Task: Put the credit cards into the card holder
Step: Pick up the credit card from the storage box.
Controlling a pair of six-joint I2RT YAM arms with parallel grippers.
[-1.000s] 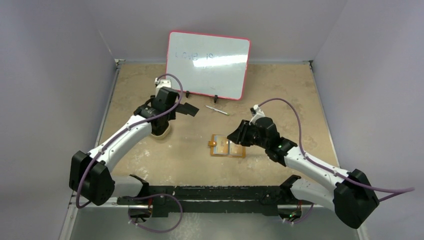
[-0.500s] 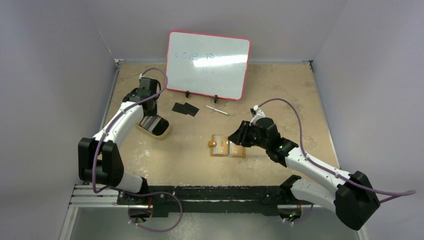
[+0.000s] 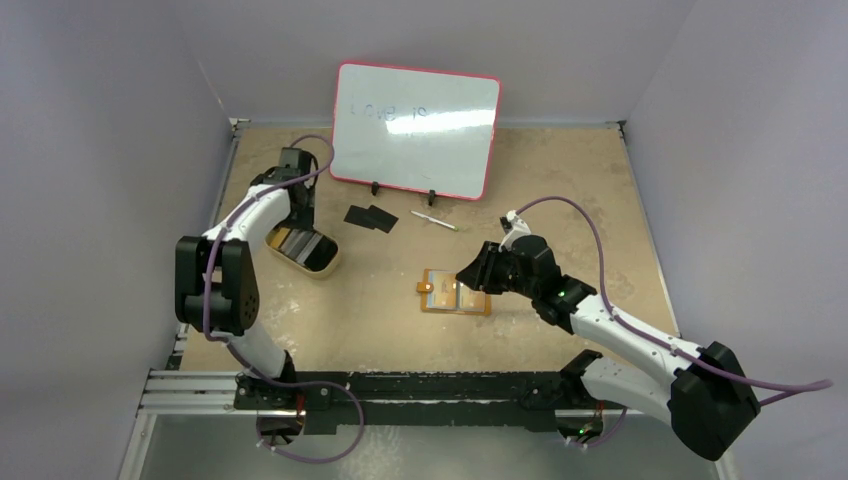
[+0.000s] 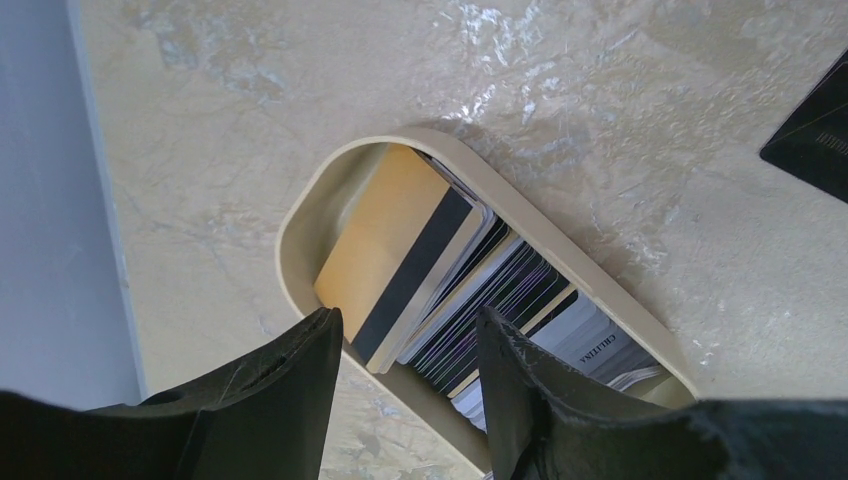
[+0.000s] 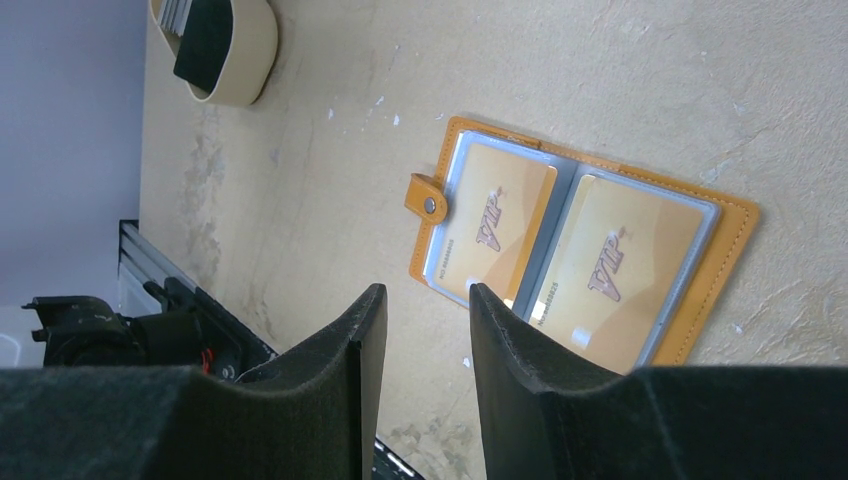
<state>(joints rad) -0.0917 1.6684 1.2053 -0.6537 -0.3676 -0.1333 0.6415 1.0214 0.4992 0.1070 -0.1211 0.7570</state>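
The card holder (image 3: 455,293) lies open on the table, orange-tan with a snap tab. In the right wrist view its clear sleeves (image 5: 580,250) hold two orange VIP cards. My right gripper (image 5: 425,300) is open and empty, just off the holder's near edge; in the top view it (image 3: 468,272) hovers at the holder's right side. Two black credit cards (image 3: 370,217) lie flat by the whiteboard. My left gripper (image 4: 410,330) is open and empty over the oval tin dish (image 4: 300,215), which holds an orange-yellow card with a black stripe (image 4: 385,245) and several stacked cards.
A pink-framed whiteboard (image 3: 415,130) stands at the back. A slim pen (image 3: 435,221) lies in front of it. The tin dish (image 3: 303,250) sits at the left near the side wall. A black card corner (image 4: 815,130) shows at the left wrist view's right edge.
My left arm has swung from over the black cards back to the left and now points down at the tin dish. The right arm and card holder have not moved.
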